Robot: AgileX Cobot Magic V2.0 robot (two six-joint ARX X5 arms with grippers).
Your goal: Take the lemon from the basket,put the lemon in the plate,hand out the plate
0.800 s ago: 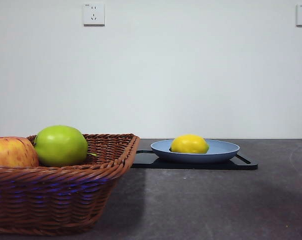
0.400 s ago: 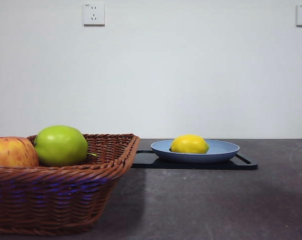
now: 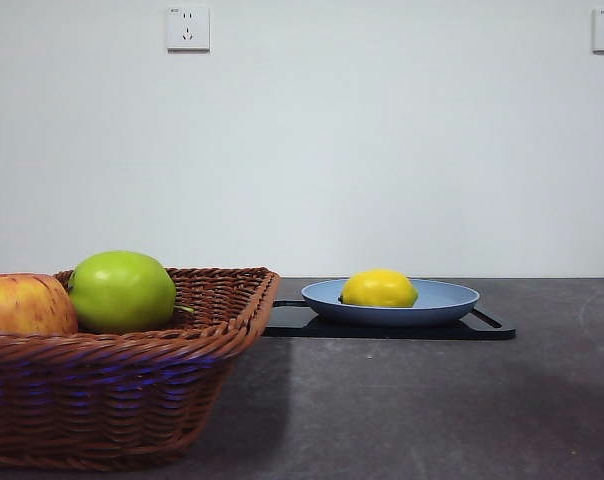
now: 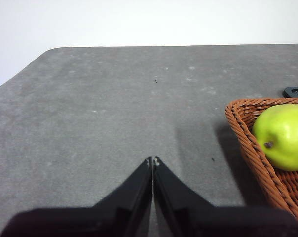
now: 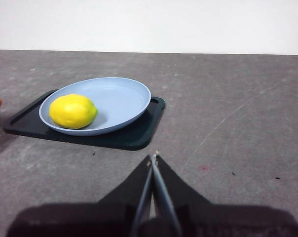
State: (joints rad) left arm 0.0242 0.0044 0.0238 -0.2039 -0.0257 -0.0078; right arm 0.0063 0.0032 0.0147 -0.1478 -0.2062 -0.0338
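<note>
In the front view, one lemon is lying in one blue-grey plate at centre right, sitting on one black tray on the desk. At lower left, one basket is holding two fruits: a green apple and a red-yellow apple. A green speck at the right edge is too cropped to identify.

In the left wrist view, the left gripper is hovering over bare desk, jaws pressed together, empty.

In the right wrist view, the right gripper is hanging near the tray, jaws likewise pressed together.

The scene was viewed level and low across the surface in the front view. The basket was shared with the left wrist view, the plate with the right.
</note>
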